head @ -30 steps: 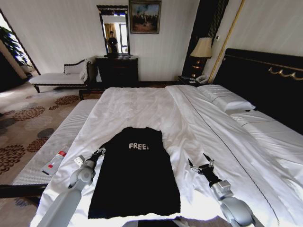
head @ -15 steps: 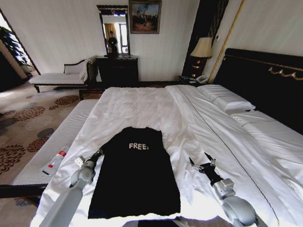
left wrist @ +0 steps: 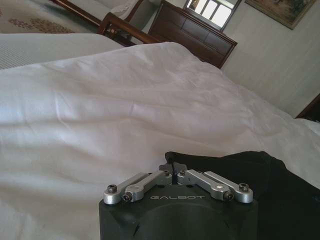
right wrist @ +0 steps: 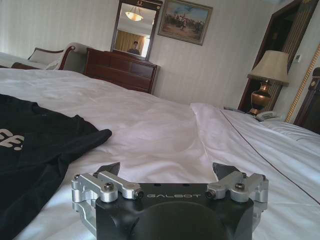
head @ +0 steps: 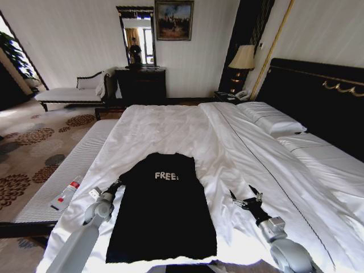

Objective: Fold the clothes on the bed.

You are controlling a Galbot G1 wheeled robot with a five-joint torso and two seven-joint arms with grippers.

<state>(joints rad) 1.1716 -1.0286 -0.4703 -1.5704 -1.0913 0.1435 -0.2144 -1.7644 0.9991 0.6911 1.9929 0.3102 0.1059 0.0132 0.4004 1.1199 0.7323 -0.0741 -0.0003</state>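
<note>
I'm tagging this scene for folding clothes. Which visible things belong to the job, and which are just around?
Job:
black T-shirt
bed
left end effector, shut on the shirt's edge
right end effector, open, clear of the shirt

Just around:
lamp
dresser
chaise bench
small red-and-white item

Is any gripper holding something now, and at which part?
The left gripper is shut on the black T-shirt at its left sleeve edge. The right gripper is open, holding nothing.

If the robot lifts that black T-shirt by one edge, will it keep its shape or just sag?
The T-shirt will probably sag: it lies flat and follows the soft bed, with a loose sleeve. It looks thin, so likely light. The left tool is shut at its edge, so the rest would likely drag and bunch up on the smooth sheet.
</note>
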